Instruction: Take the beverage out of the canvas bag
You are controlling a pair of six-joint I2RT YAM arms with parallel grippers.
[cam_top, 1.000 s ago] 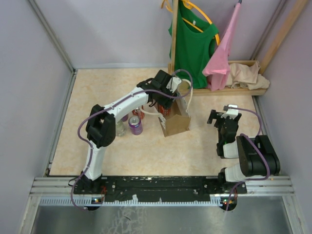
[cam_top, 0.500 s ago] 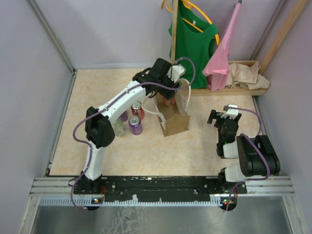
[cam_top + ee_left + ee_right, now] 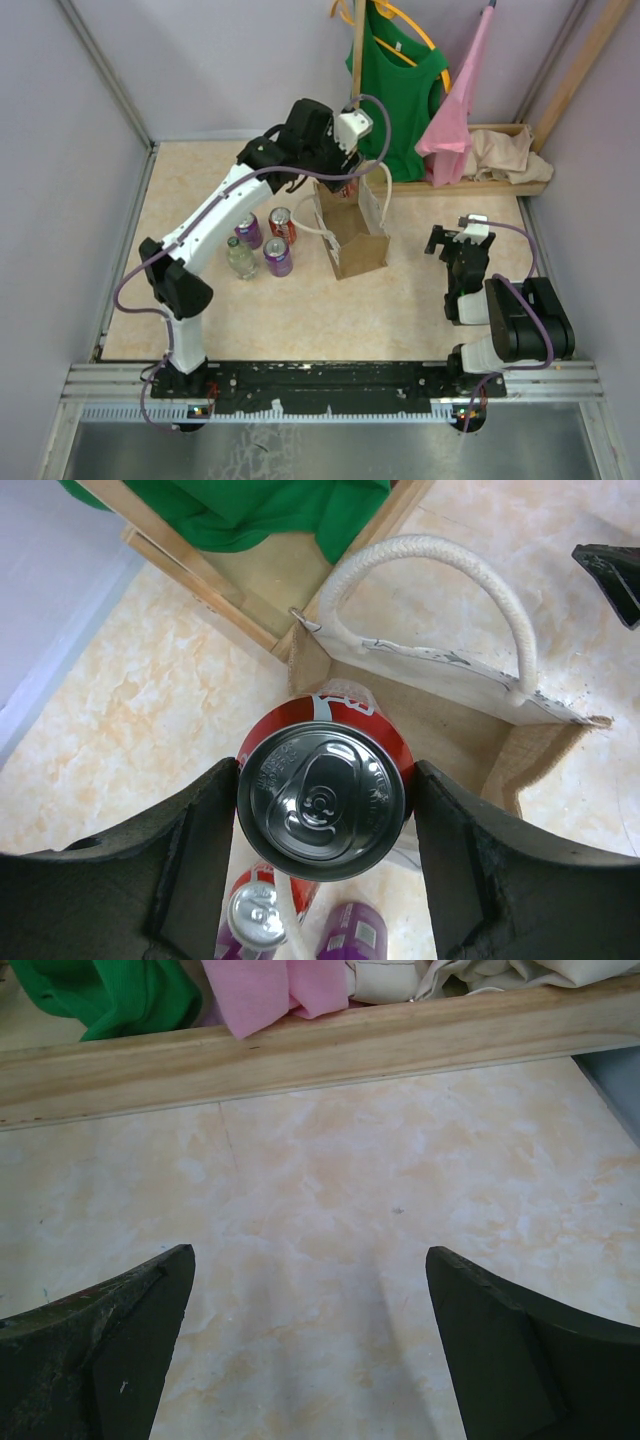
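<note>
l claw (image 3: 322,815) clamped on red can (image 3: 320,780), over far end of bag (image 3: 358,248) mouth.
bag upright mid-table (image 3: 300,310), nearer far edge, by wood rack (image 3: 470,186); rope handles up. 3 more cans (image 3: 277,256) + bottle (image 3: 240,262) left of bag. r claw (image 3: 308,1270) open, empty, near right edge.

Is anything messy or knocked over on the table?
Nothing is spilled: the canvas bag stands upright. Only the beige cloth heap looks messy, crumpled on the wooden rack instead of hanging.
</note>
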